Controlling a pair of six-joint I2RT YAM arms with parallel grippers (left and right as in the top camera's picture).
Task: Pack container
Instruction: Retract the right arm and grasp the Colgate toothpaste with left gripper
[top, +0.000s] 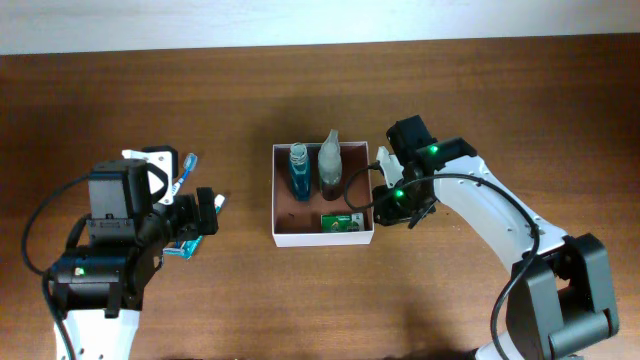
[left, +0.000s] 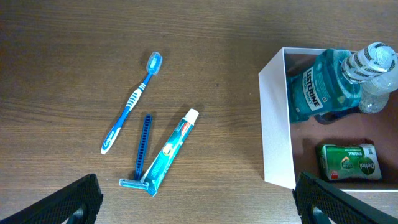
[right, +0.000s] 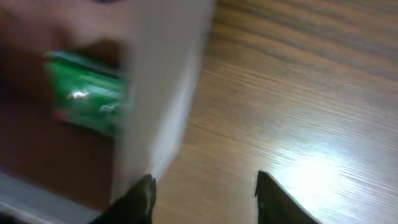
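Note:
The container (top: 284, 236) is a square white-walled box with a reddish-brown inside at the table's middle. It holds a blue mouthwash bottle (top: 299, 171), a clear bottle (top: 330, 160) and a small green carton (top: 342, 222). A toothbrush (left: 132, 102), a blue razor (left: 142, 152) and a toothpaste tube (left: 171, 149) lie on the table left of the container (left: 274, 118). My left gripper (left: 198, 205) is open and empty, hovering near these items. My right gripper (right: 205, 199) is open and empty just outside the container's right wall (right: 161, 93), the green carton (right: 84, 96) showing inside.
The wooden table (top: 450, 110) stretches around the container. A white mount (top: 155, 160) sits by the left arm.

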